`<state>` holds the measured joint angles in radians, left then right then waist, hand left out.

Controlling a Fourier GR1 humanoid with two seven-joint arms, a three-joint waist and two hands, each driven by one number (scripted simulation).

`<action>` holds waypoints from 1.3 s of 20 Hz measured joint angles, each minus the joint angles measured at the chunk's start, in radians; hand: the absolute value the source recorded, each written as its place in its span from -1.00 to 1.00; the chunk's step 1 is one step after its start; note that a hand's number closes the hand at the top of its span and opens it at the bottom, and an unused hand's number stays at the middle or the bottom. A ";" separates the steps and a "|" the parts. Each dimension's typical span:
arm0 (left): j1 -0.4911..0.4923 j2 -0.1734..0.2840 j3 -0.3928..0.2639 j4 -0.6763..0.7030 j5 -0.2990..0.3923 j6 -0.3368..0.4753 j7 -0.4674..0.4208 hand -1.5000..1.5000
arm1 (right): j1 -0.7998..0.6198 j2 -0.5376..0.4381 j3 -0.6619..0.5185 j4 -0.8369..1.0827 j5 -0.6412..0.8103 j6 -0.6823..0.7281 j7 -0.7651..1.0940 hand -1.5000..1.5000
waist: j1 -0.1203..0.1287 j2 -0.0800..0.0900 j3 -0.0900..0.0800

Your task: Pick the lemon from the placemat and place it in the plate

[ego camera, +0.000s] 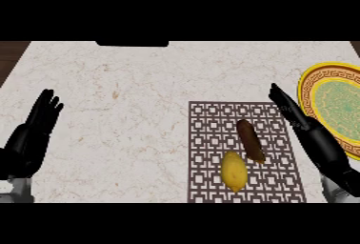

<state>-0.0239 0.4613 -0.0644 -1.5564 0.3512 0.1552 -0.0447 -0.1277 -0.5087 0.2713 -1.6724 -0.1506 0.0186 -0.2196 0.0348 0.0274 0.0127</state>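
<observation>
Operator: Lemon [234, 171], one. It lies on the placemat [211, 143], toward the near edge and just beside the brown item, not yet lifted.

Checker: Brown item?

Operator: One dark elongated piece [250, 140], possibly a sweet potato; I cannot tell for sure. It sits angled above the lemon, close enough that I judge a grasp should come from the lemon's left or near side to avoid nudging it.

Checker: Placemat and plate count?

Operator: Placemat, one, brown lattice pattern, flat on the surface [126, 95]. Plate [309, 78], one, yellow rim with a green centre, at the right edge and partly cut off, well apart from the lemon.

Checker: Hands?

Operator: Two. I see the right robot hand [302, 125] with fingers straight, holding nothing, stretched between the placemat's right edge and the plate; I judge it is the one set for the pick, being nearer both. The left robot hand [35, 128] rests at the left edge, fingers up and straight, holding nothing.
</observation>
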 measured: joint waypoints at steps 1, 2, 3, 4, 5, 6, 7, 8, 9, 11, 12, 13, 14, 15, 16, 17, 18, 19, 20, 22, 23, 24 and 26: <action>0.009 -0.008 -0.009 -0.005 -0.008 0.010 0.015 0.00 | -0.020 0.004 -0.018 0.007 -0.013 0.002 0.016 1.00 | -0.005 -0.006 -0.002; 0.007 -0.019 -0.020 0.015 -0.017 0.017 0.027 0.00 | -0.018 0.006 -0.038 0.004 -0.026 -0.001 0.019 1.00 | -0.015 -0.010 -0.005; 0.020 -0.034 -0.037 0.025 -0.025 0.027 0.039 0.00 | -0.029 0.006 -0.067 -0.002 -0.043 -0.015 0.036 1.00 | -0.021 -0.014 -0.006; 0.030 -0.040 -0.047 0.043 -0.026 0.028 0.055 0.00 | -0.037 0.006 -0.099 -0.010 -0.059 -0.034 0.057 1.00 | -0.028 -0.017 -0.008; 0.043 -0.053 -0.062 0.055 -0.029 0.034 0.076 0.00 | -0.040 0.006 -0.131 -0.024 -0.074 -0.059 0.079 1.00 | -0.038 -0.020 -0.009; 0.053 -0.068 -0.078 0.072 -0.031 0.042 0.096 0.00 | -0.052 0.005 -0.171 -0.035 -0.092 -0.087 0.103 1.00 | -0.048 -0.022 -0.010; 0.060 -0.075 -0.086 0.079 -0.028 0.041 0.106 0.00 | -0.044 -0.059 -0.182 -0.018 -0.027 -0.097 0.122 1.00 | -0.063 -0.021 -0.019; 0.066 -0.086 -0.094 0.087 -0.022 0.040 0.117 0.00 | -0.036 -0.083 -0.212 -0.002 0.012 -0.144 0.148 1.00 | -0.076 -0.022 -0.020; 0.069 -0.095 -0.101 0.088 -0.019 0.039 0.120 0.00 | -0.025 -0.083 -0.242 0.009 0.036 -0.200 0.171 -1.00 | -0.082 -0.025 -0.018; 0.070 -0.108 -0.108 0.085 -0.012 0.038 0.134 0.00 | 0.017 -0.048 -0.283 0.002 0.071 -0.310 0.185 -1.00 | -0.086 -0.030 -0.014; 0.062 -0.121 -0.118 0.090 -0.015 0.042 0.139 0.00 | 0.041 -0.020 -0.290 -0.014 0.088 -0.360 0.181 -1.00 | -0.087 -0.032 -0.012; 0.059 -0.129 -0.122 0.093 -0.018 0.043 0.138 0.00 | 0.067 0.007 -0.301 -0.036 0.095 -0.399 0.173 -1.00 | -0.084 -0.033 -0.011; 0.062 -0.130 -0.126 0.090 -0.021 0.040 0.138 0.00 | 0.105 0.033 -0.306 -0.061 0.102 -0.429 0.148 -1.00 | -0.080 -0.035 -0.010; 0.052 -0.139 -0.132 0.095 -0.027 0.046 0.148 0.00 | 0.143 0.054 -0.304 -0.099 0.106 -0.447 0.137 -1.00 | -0.077 -0.035 -0.009; 0.042 -0.154 -0.141 0.100 -0.041 0.061 0.154 0.00 | 0.175 0.069 -0.306 -0.129 0.111 -0.458 0.122 -1.00 | -0.073 -0.035 -0.008; 0.038 -0.157 -0.146 0.091 -0.048 0.068 0.171 0.00 | 0.217 0.079 -0.301 -0.171 0.121 -0.467 0.120 -1.00 | -0.069 -0.035 -0.008; 0.035 -0.161 -0.145 0.098 -0.049 0.061 0.169 0.00 | 0.246 0.082 -0.293 -0.210 0.139 -0.473 0.131 -1.00 | -0.064 -0.035 -0.008; 0.034 -0.165 -0.144 0.104 -0.053 0.056 0.163 0.00 | 0.269 0.079 -0.295 -0.231 0.149 -0.471 0.138 -1.00 | -0.060 -0.036 -0.007; 0.030 -0.168 -0.143 0.109 -0.056 0.052 0.165 0.00 | 0.287 0.071 -0.298 -0.258 0.158 -0.466 0.156 -1.00 | -0.057 -0.035 -0.007; 0.027 -0.174 -0.149 0.102 -0.064 0.056 0.175 0.00 | 0.326 0.030 -0.289 -0.305 0.184 -0.438 0.212 -1.00 | -0.053 -0.036 -0.008; 0.030 -0.173 -0.149 0.100 -0.066 0.053 0.172 0.00 | 0.347 0.006 -0.275 -0.321 0.205 -0.420 0.238 -1.00 | -0.052 -0.035 -0.008; 0.029 -0.176 -0.154 0.092 -0.070 0.058 0.182 0.00 | 0.357 -0.024 -0.265 -0.336 0.224 -0.398 0.273 -1.00 | -0.049 -0.035 -0.008; 0.028 -0.180 -0.156 0.092 -0.078 0.067 0.189 0.00 | 0.387 -0.084 -0.234 -0.373 0.258 -0.345 0.349 -1.00 | -0.047 -0.034 -0.010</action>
<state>0.0038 0.2813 -0.2205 -1.4643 0.2732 0.2219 0.1445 0.2589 -0.5927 0.0372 -2.0458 0.1077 -0.3269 0.1297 -0.0127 -0.0067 0.0030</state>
